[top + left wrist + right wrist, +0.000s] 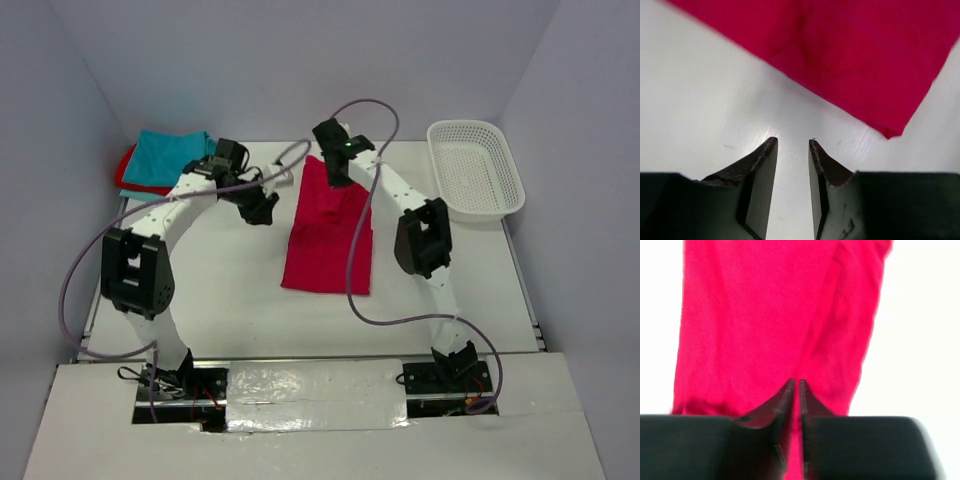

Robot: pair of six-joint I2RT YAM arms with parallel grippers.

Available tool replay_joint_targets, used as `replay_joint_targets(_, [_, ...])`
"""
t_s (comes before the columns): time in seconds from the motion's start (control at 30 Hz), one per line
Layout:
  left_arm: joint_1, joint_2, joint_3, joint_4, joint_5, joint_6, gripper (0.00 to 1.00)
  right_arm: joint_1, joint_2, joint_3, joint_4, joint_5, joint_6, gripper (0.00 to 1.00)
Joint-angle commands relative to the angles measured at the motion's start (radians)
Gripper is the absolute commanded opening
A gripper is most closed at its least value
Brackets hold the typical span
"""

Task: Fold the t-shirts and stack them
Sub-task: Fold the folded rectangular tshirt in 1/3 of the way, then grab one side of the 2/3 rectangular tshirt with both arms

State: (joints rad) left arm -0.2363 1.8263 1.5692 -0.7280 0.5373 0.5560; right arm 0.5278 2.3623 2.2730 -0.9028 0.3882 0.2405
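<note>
1. So, the setup first: a white desk point(220, 290) boxed in by plain pale walls point(300, 60) at the back and on both sides. A crinkly silver sheet point(315, 385) lies along the near edge between the two arm bases.
2. A white mesh basket point(476, 170) sits at the far right corner.
3. At the far left corner a teal t-shirt point(170, 155) lies folded on top of a red one point(126, 172), of which only an edge peeks out.
4. The pinkish-red t-shirt point(325, 245) lies mid-desk as a long folded strip running near to far.
5. The left hand point(792, 145) sits just off that shirt's left edge, over bare desk. Its fingers are parted and there's nothing between them. The shirt's corner is just ahead of them, not touching.
6. The right hand point(796, 385) is at the far end of the strip, right over the cloth. Its fingers are almost together with just a sliver between, and I honestly can't tell if any fabric is pinched in there.
</note>
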Motion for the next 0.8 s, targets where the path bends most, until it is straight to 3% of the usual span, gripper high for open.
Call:
replay_joint_targets(0.0, [-0.136, -0.180, -0.180, -0.154, 0.093, 0.577, 0.44, -0.072, -0.271, -0.157, -0.026, -0.153, 0.081, 0.20])
replay_joint_targets(0.03, [-0.156, -0.262, -0.245, -0.156, 0.060, 0.678, 0.47, -0.081, -0.347, -0.376, 0.010, -0.255, 0.095, 0.42])
replay_joint_targets(0.07, [-0.170, -0.281, -0.324, -0.171, 0.056, 0.750, 0.49, -0.087, -0.491, -0.483, 0.075, -0.294, 0.127, 0.52])
replay_joint_targets(0.1, [-0.184, -0.286, -0.339, -0.198, 0.061, 0.862, 0.80, -0.098, -0.552, -0.688, 0.103, -0.323, 0.152, 0.65])
replay_joint_targets(0.13, [-0.187, -0.274, -0.344, -0.226, 0.067, 0.901, 0.99, -0.101, -0.613, -0.781, 0.126, -0.368, 0.173, 0.71])
replay_joint_targets(0.23, [-0.230, -0.268, -0.373, -0.225, 0.064, 0.927, 0.99, -0.110, -0.791, -1.099, 0.238, -0.478, 0.270, 0.75])
replay_joint_targets(0.3, [-0.283, -0.298, -0.440, -0.095, 0.030, 0.879, 0.99, -0.118, -0.885, -1.295, 0.379, -0.584, 0.362, 0.75])
replay_joint_targets(0.4, [-0.355, -0.314, -0.529, 0.095, -0.051, 0.794, 0.99, -0.121, -0.920, -1.441, 0.493, -0.649, 0.427, 0.72])
replay_joint_targets(0.5, [-0.370, -0.303, -0.584, 0.247, -0.112, 0.716, 0.99, -0.123, -0.907, -1.501, 0.545, -0.664, 0.451, 0.71])
replay_joint_targets(0.77, [-0.383, -0.269, -0.679, 0.374, -0.158, 0.705, 0.99, -0.147, -0.873, -1.642, 0.708, -0.752, 0.529, 0.66])
